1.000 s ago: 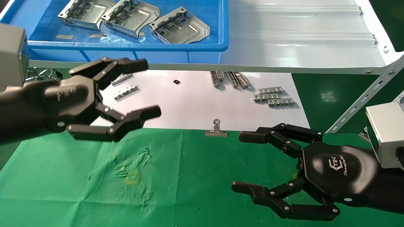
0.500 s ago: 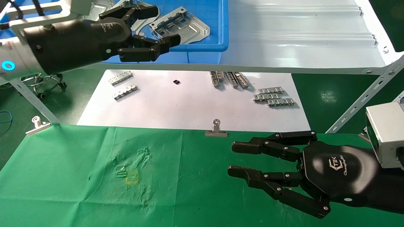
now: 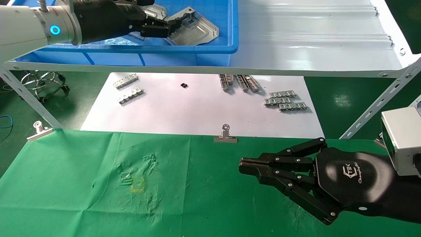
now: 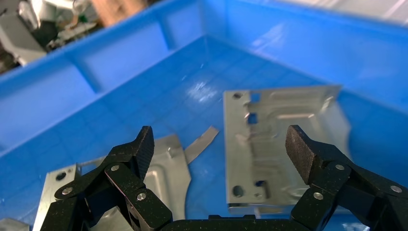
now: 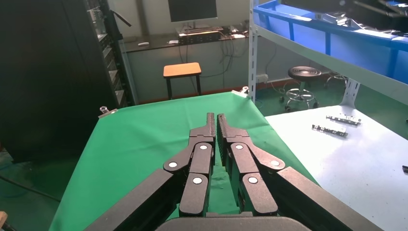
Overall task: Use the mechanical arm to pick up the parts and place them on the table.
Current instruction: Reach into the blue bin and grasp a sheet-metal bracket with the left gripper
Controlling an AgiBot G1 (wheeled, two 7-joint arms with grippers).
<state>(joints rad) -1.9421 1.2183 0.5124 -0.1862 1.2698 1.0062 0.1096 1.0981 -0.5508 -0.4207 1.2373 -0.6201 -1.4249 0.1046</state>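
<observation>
My left gripper point(image 3: 161, 27) is up in the blue bin point(image 3: 210, 49), open, hovering just over a silver stamped part point(image 3: 199, 30). In the left wrist view its fingertips point(image 4: 144, 144) spread wide, and that part point(image 4: 274, 144) lies flat on the bin floor between them, untouched. A second part point(image 4: 163, 175) lies beside it, and its corner point(image 3: 154, 11) shows behind the hand in the head view. My right gripper point(image 3: 243, 164) is shut and empty, well above the green-cloth table point(image 3: 82, 184), right of the yellow mark point(image 3: 138, 185). Its closed fingers point(image 5: 215, 118) show in the right wrist view.
The bin stands on a white shelf point(image 3: 312, 42) with slanted metal braces point(image 3: 378, 102) at both sides. Below it a white sheet point(image 3: 197, 108) carries several toothed strips point(image 3: 284, 100). Binder clips point(image 3: 225, 135) point(image 3: 39, 130) hold the cloth's far edge.
My left arm moved forward at the same height and reached into the blue bin, fingers staying open. My right gripper's fingers closed together while the hand stayed in place.
</observation>
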